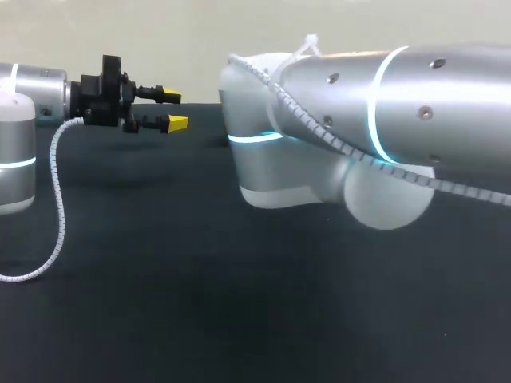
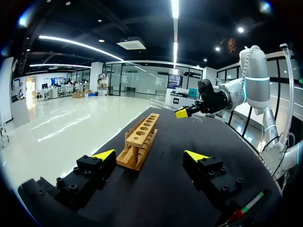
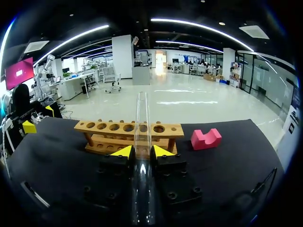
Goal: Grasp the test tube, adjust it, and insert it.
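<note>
Here, the right pincer (image 3: pixel 143 152) clamps the tube (image 3: pixel 141 109), rack (image 3: pixel 109 127) ahead, the left pincer (image 2: pixel 149 154) gaping empty; a slight skew could jam glass against wood.

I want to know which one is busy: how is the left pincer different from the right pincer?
The left pincer stands wide open; the right pincer is nearly closed. The left pincer holds nothing; the right pincer is shut on a long clear test tube. Both are black with bright yellow tips.
</note>
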### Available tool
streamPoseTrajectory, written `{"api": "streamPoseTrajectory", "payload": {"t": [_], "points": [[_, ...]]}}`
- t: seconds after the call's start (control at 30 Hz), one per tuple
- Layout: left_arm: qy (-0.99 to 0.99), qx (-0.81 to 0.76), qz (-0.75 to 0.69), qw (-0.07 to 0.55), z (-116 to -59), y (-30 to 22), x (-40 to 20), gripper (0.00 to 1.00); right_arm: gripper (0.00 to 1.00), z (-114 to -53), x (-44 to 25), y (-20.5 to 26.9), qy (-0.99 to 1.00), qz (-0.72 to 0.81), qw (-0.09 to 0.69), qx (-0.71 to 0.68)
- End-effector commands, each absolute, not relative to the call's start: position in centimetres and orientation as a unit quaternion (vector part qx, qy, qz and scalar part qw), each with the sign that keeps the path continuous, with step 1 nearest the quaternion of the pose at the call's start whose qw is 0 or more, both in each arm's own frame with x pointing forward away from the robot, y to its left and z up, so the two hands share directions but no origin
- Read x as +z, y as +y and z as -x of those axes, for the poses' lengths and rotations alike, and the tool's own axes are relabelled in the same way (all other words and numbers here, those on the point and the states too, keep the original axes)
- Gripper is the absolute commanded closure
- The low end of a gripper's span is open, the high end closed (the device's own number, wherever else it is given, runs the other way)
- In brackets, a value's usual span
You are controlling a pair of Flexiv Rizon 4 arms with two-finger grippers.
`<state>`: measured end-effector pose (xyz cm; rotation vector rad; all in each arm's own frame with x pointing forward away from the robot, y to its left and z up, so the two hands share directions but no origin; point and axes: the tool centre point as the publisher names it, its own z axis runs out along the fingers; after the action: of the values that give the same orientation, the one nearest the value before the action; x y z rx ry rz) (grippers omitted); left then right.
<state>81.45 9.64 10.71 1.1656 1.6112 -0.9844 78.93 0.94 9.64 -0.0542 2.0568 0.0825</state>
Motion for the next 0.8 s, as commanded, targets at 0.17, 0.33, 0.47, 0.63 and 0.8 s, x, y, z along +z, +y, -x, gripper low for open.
{"api": "streamPoseTrajectory", "payload": {"t": [0.17, 0.33, 0.47, 0.63, 0.8], "points": [[0.649, -0.397, -0.47, 0.448, -81.3, 9.7, 10.6, 0.0, 1.0, -81.0, 9.3, 2.8, 0.871, -0.016, 0.487, -0.066], [0.649, -0.397, -0.47, 0.448, -81.3, 9.7, 10.6, 0.0, 1.0, -81.7, 8.8, 3.1, 0.871, -0.022, 0.486, -0.062], [0.649, -0.397, -0.47, 0.448, -81.3, 9.7, 10.6, 0.0, 1.0, -82.1, 8.4, 3.1, 0.876, -0.025, 0.478, -0.064], [0.649, -0.397, -0.47, 0.448, -81.3, 9.7, 10.6, 0.0, 1.0, -82.6, 8.1, 3.2, 0.881, -0.028, 0.468, -0.066], [0.649, -0.397, -0.47, 0.448, -81.3, 9.7, 10.6, 0.0, 1.0, -82.7, 7.8, 3.4, 0.887, -0.027, 0.456, -0.068]]}}
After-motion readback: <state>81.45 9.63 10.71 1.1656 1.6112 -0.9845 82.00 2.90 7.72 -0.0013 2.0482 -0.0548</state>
